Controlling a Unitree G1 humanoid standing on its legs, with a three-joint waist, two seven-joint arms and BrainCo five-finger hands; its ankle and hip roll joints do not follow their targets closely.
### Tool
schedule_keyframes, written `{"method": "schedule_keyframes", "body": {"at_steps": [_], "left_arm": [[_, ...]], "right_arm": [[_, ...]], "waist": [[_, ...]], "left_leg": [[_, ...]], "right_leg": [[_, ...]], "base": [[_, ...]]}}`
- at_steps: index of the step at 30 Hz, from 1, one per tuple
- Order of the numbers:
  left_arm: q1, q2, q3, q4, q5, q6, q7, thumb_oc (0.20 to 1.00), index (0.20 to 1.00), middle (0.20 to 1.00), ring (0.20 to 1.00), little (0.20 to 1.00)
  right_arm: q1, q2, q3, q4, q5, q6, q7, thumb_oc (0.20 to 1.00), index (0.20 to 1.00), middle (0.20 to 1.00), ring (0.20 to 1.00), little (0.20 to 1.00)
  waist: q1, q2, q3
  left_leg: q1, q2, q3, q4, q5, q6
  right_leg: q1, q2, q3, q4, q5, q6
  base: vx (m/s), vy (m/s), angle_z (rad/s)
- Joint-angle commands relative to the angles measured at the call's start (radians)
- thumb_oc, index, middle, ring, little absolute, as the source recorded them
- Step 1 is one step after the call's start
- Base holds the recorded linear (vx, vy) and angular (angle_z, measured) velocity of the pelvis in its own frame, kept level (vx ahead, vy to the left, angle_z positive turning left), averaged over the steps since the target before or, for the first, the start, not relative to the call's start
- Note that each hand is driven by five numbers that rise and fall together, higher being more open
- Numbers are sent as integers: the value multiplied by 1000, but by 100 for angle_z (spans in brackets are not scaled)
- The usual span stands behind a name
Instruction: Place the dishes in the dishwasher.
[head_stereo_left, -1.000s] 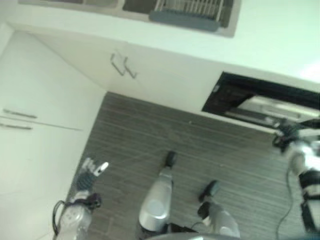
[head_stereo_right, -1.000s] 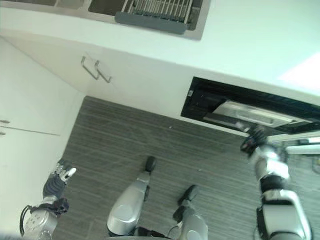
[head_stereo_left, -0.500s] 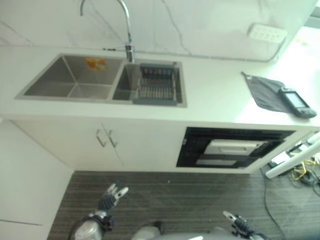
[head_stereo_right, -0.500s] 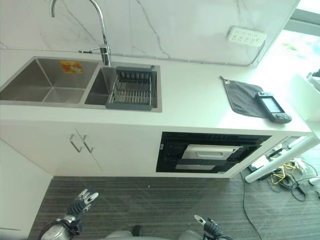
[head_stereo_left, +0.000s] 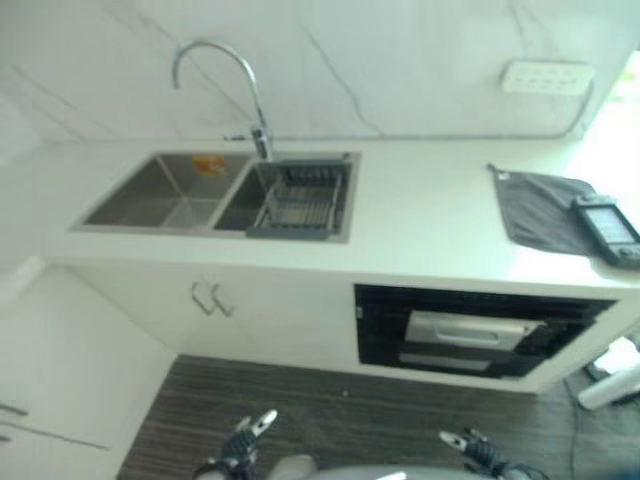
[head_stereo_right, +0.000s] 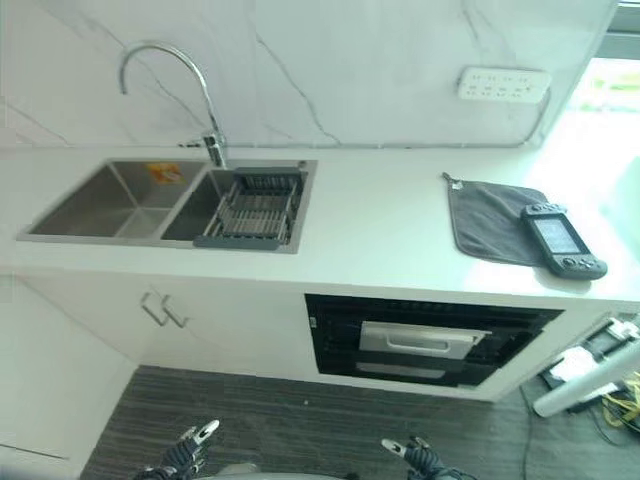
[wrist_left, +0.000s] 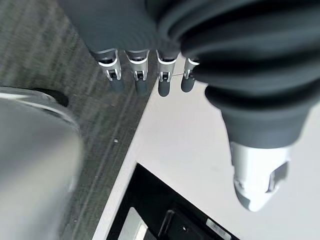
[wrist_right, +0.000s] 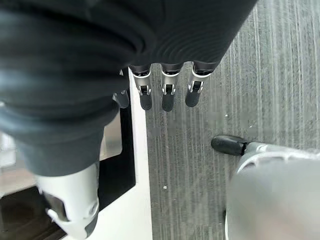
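The double sink (head_stereo_right: 110, 205) is set into the white counter (head_stereo_right: 380, 225), with a curved tap (head_stereo_right: 175, 85) rising behind its divider. A grey dish rack (head_stereo_right: 250, 210) sits in the sink's right basin; whether it holds dishes cannot be told. Right of the sink and below the counter edge, the dishwasher (head_stereo_right: 425, 345) shows as a dark opening with a silver front inside. Further right of the sink, a grey cloth (head_stereo_right: 490, 220) lies on the counter with a black handheld device (head_stereo_right: 563, 240) on its right edge. Well below the sink, over the striped floor (head_stereo_right: 300, 420), the left hand (head_stereo_left: 250, 435) and right hand (head_stereo_right: 410, 452) hang with fingers straight (both empty).
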Motion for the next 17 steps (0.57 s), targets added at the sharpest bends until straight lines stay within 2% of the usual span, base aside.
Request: {"method": "schedule_keyframes", "body": {"at_steps": [1,4,8,13,17], "left_arm": [[-41,17,-18,30,6,-3,-2,1000,1000,1000,1000,1000],[-59,18,6,64,-24,14,-3,1000,1000,1000,1000,1000],[-60,15,18,77,-29,-4,-19,1000,1000,1000,1000,1000],[-58,14,30,86,-93,29,-108,1000,1000,1000,1000,1000],[-49,21,40,94,-84,5,-98,1000,1000,1000,1000,1000]], "right_arm": [[-36,0,-37,32,12,23,25,1000,1000,1000,1000,1000],[-15,21,-49,64,-3,33,22,1000,1000,1000,1000,1000],[-1,34,-41,75,-38,39,8,1000,1000,1000,1000,1000],[-12,32,-28,85,-55,35,15,1000,1000,1000,1000,1000],[-20,28,-35,87,-47,36,8,1000,1000,1000,1000,1000]], "waist": [[-10,-4,-6],[-29,0,-40],[-34,0,-61],[-29,-4,-73],[-24,-8,-79]], "left_leg": [[69,-48,-39,-120,38,42],[87,-46,-49,-144,35,40],[105,-55,-58,-144,22,49],[120,-60,-55,-144,12,56],[126,-64,-55,-144,5,62]], "right_leg": [[9,-33,45,7,29,74],[17,-29,60,7,26,78],[28,-32,71,7,23,81],[41,-34,70,10,20,82],[42,-36,73,15,20,86]], "base": [[61,111,-38],[81,129,-8],[44,90,-1],[16,42,2],[0,0,0]]}}
